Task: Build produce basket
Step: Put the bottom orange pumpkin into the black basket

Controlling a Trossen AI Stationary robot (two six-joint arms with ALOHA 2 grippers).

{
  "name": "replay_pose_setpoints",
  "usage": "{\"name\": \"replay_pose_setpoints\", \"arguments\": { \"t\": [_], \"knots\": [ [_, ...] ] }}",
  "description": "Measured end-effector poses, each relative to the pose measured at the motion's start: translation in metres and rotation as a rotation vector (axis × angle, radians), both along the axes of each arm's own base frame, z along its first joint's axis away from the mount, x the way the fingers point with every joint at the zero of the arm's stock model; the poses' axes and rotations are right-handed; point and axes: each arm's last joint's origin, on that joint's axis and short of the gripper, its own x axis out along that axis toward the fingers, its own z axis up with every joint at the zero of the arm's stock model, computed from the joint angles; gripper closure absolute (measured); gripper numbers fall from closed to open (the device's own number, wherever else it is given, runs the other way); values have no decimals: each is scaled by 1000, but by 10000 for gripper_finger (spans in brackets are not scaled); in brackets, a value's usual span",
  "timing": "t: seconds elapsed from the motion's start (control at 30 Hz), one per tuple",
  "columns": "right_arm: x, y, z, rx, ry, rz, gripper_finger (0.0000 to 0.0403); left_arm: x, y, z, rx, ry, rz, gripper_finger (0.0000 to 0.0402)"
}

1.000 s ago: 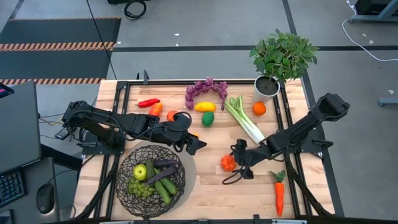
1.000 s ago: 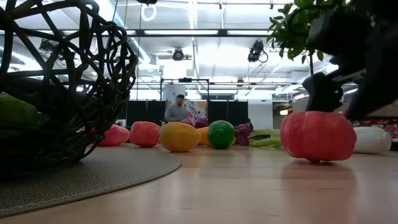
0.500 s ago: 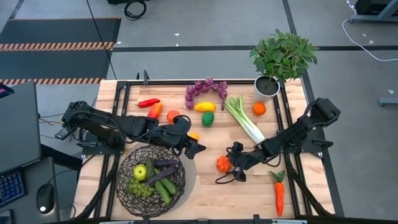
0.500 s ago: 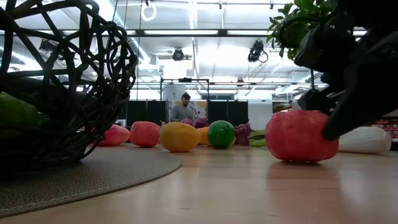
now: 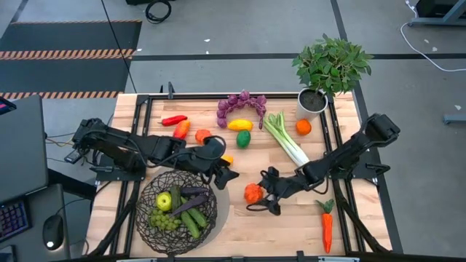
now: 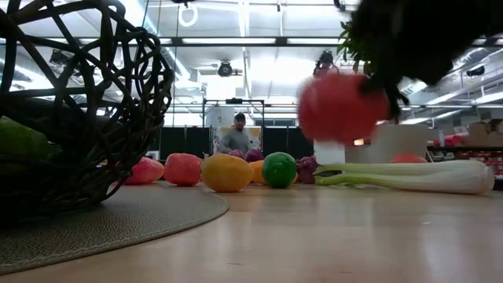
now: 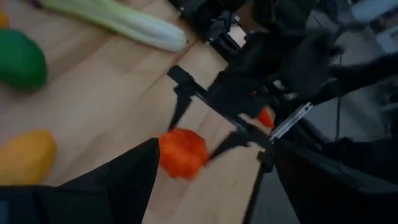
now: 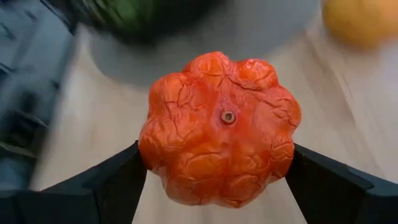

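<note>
While lit from above, wooden table (image 5: 240,218) under workshop ceiling lights (image 6: 244,23).

Grey concrete floor (image 5: 240,29) — striped hazard mat (image 5: 69,52) — bright ceiling lights (image 6: 259,47)

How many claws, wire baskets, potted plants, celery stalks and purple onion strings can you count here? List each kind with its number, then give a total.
Claws: 2 (left claw open; right claw gripping the tomato)
Wire basket: 1
Potted plant: 1
Celery: 1
Purple onions: 1 string
Total: 6
</note>
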Motion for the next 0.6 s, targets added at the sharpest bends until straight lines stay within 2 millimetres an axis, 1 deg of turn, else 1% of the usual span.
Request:
{"name": "replay_pose_setpoints", "arguments": {
  "t": [0.1,0.17,0.23,0.27,0.33,0.4,0.47,0.53,0.6],
  "knots": [
    [11,3,30,27,-92,5,49,-2,2,10,26,-64,-24,85],
    [18,2,51,57,-157,-6,49,-6,4,26,52,-139,-46,89],
    [26,1,73,89,-222,-23,49,-11,5,41,119,-170,-83,95],
    [29,0,82,98,-248,-30,49,-13,5,48,161,-170,-105,99],
    [37,-3,97,102,-288,-37,49,-23,5,54,241,-100,-159,107],
    [42,-6,109,99,-304,-38,49,-29,6,62,278,-69,-184,113],
    [50,-10,116,91,-306,-46,49,-36,7,62,317,-2,-213,117],
    [54,-14,116,88,-277,-40,49,-39,5,63,358,29,-250,118],
    [64,-16,120,125,-292,-32,49,-40,3,65,415,19,-293,120]
  ]
}}
